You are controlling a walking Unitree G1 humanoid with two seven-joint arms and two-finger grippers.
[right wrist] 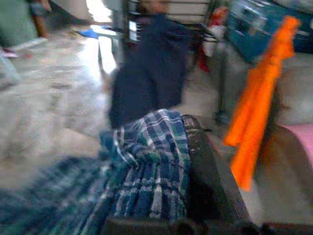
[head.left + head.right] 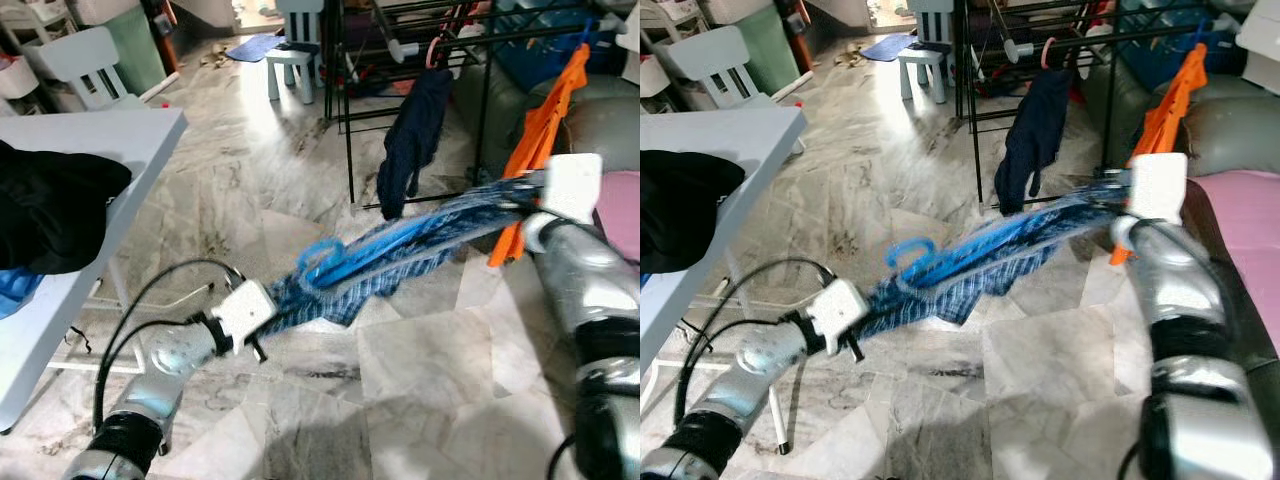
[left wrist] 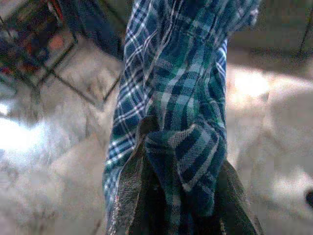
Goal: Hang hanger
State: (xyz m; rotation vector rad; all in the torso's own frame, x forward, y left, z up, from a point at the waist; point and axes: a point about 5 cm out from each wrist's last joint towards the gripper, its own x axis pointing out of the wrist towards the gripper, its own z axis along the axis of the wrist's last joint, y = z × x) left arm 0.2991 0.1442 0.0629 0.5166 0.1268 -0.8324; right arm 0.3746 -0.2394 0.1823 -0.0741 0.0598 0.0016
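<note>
nearest, the left gripper (image 2: 262,322) is low over the marble floor (image 2: 400,380), pinching one end of a blue plaid shirt (image 2: 420,245); in the left wrist view its black fingers (image 3: 132,196) press in on a bunched fold of the cloth. the shirt stretches like a taut band up to the right gripper (image 2: 1118,200), which clamps the other end, the checked fabric lying against its dark finger (image 1: 205,181) in the right wrist view. a blue hanger (image 2: 325,262) sits inside the shirt, its hook curling out of the cloth nearer the left gripper. so the task's thing is carried between both arms, off the floor and blurred.

to the robot's left stands a white table (image 2: 90,140) with dark clothing (image 2: 50,205) heaped on it. farther on is the black drying rack (image 2: 400,60), well apart from the hanger, with a navy garment (image 2: 412,135) hanging from a pink hanger (image 2: 432,52) and an orange garment (image 2: 545,140) toward the right. a pale chair (image 2: 295,50) stands beyond.

as i judge it, the shirt is already on its hanger and picked up, but the hanging itself is not yet done: the hook has to be brought to a rack bar and set over it.
</note>
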